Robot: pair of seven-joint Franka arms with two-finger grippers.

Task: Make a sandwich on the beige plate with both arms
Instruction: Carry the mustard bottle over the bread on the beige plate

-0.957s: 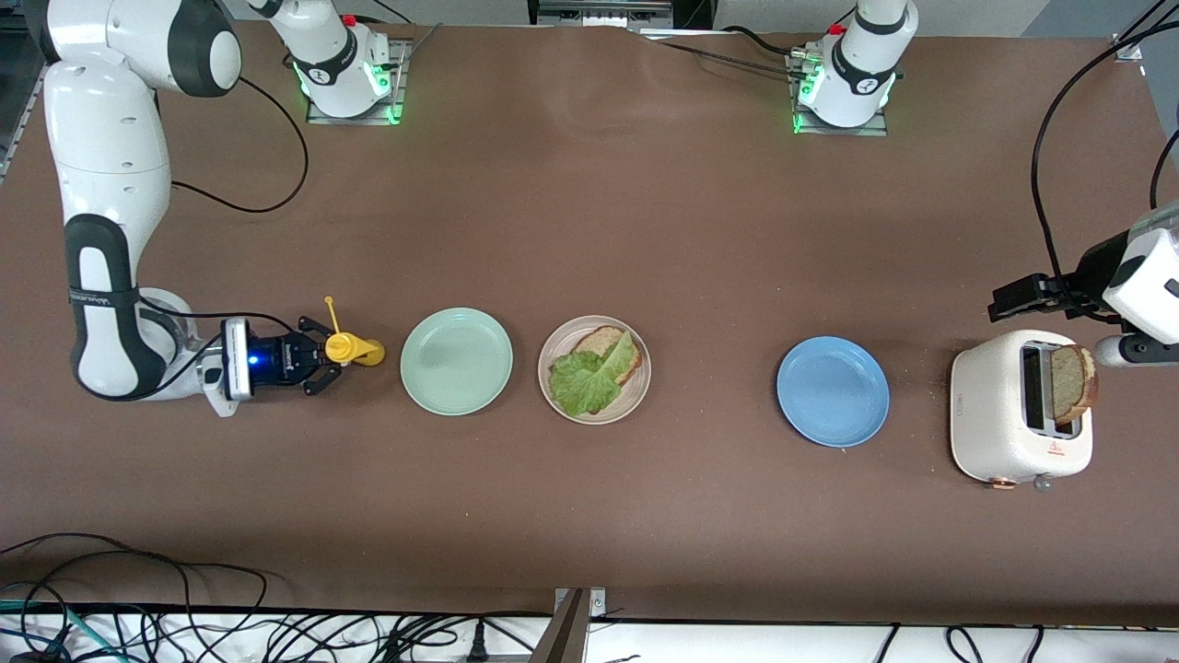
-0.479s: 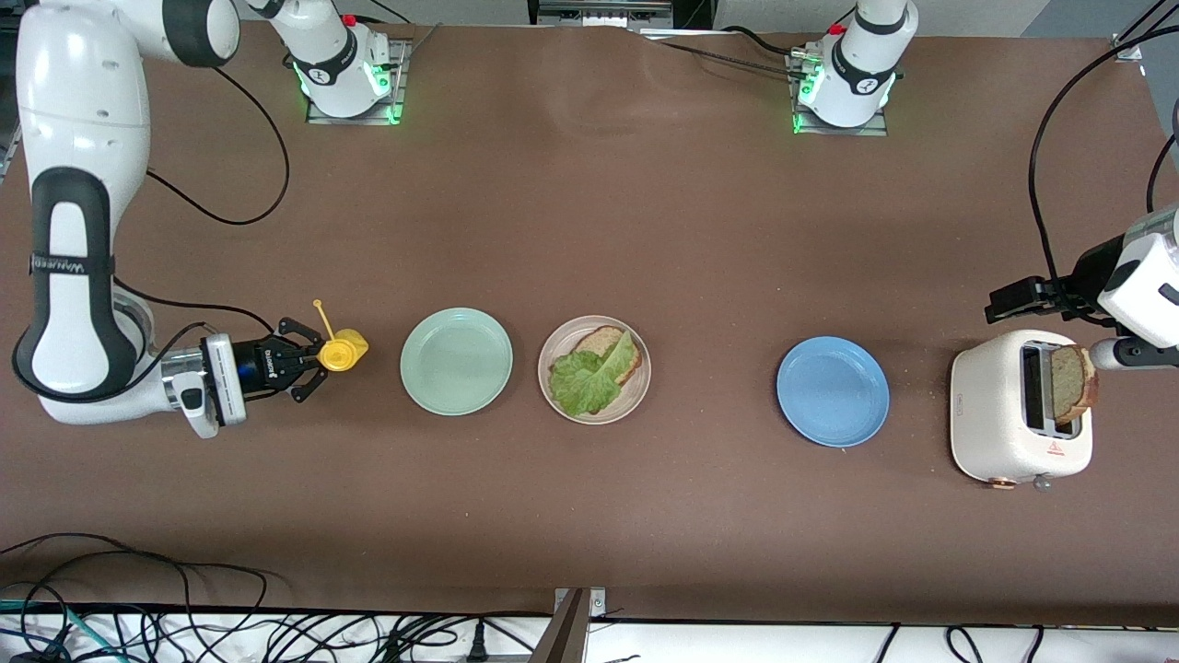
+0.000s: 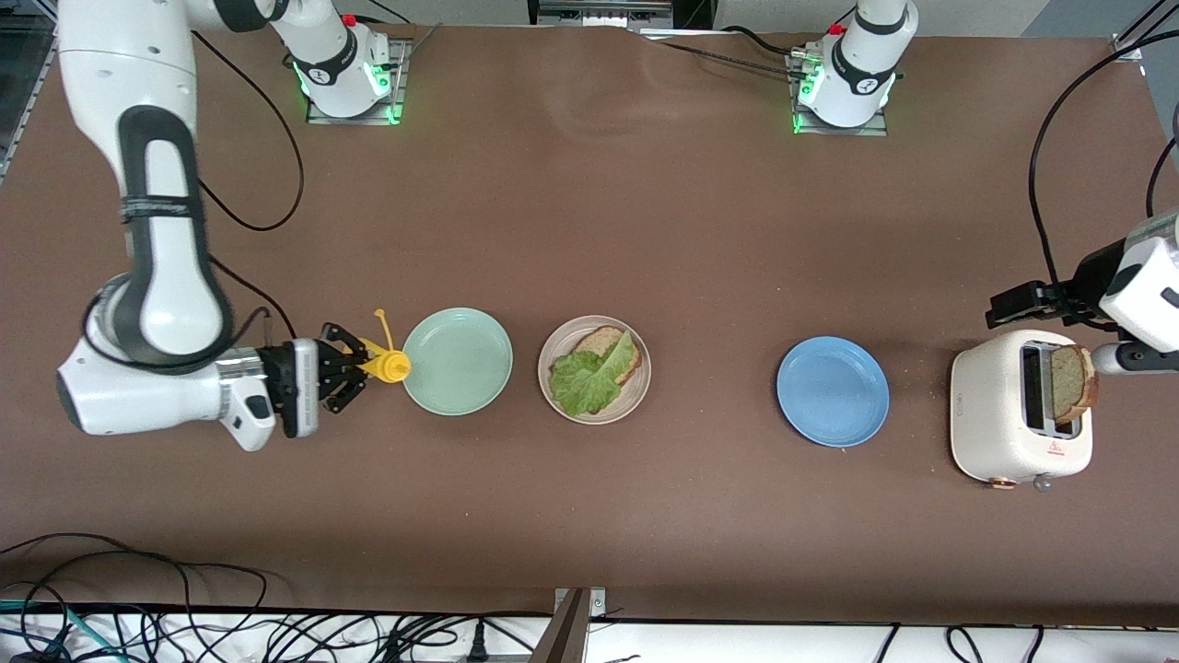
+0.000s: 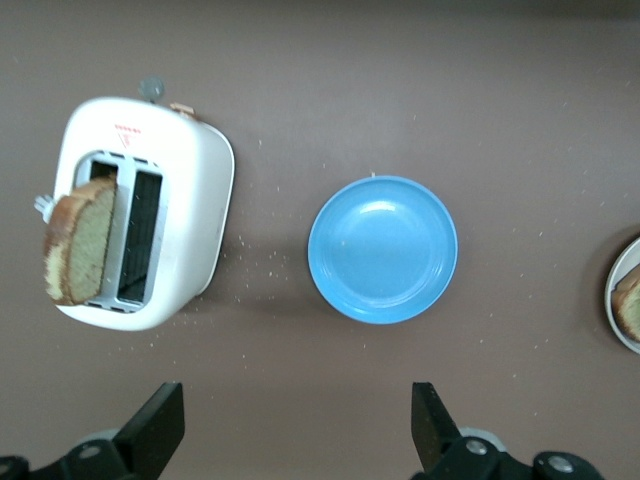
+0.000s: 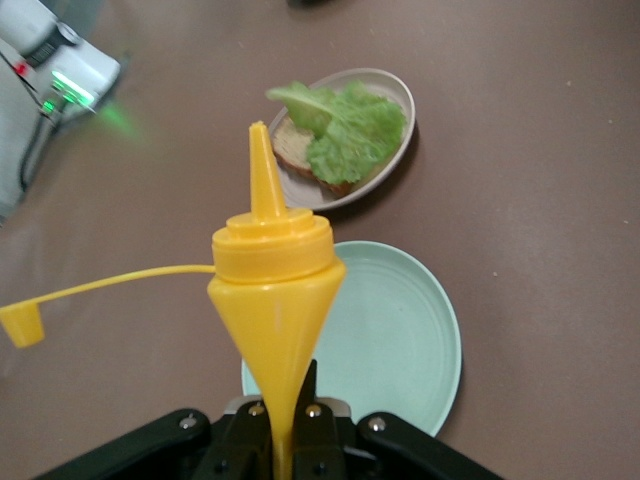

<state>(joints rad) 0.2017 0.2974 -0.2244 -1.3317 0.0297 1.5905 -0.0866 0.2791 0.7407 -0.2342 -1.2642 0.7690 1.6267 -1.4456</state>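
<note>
The beige plate (image 3: 628, 398) sits mid-table with one bread slice (image 3: 602, 340) on it and a green lettuce leaf (image 3: 588, 378) lying over that slice. A second bread slice (image 3: 1072, 382) stands up out of the white toaster (image 3: 1004, 433) at the left arm's end. My right gripper (image 3: 348, 366) is shut on a yellow squeeze bottle (image 3: 385, 363), held tilted, nozzle up at the mint-green plate's rim. In the right wrist view the bottle (image 5: 275, 290) points toward the lettuce (image 5: 350, 135). My left gripper (image 3: 1004, 306) is open and empty over the table beside the toaster (image 4: 150, 210).
A mint-green plate (image 3: 461, 368) lies between the bottle and the beige plate. A blue plate (image 3: 833, 391) lies between the beige plate and the toaster. The bottle's cap (image 5: 22, 325) dangles on its strap. Cables run along the table edge nearest the camera.
My right arm has swung round and carried the yellow bottle toward the mint-green plate, nozzle now pointing up at a tilt. The left arm has hardly moved.
</note>
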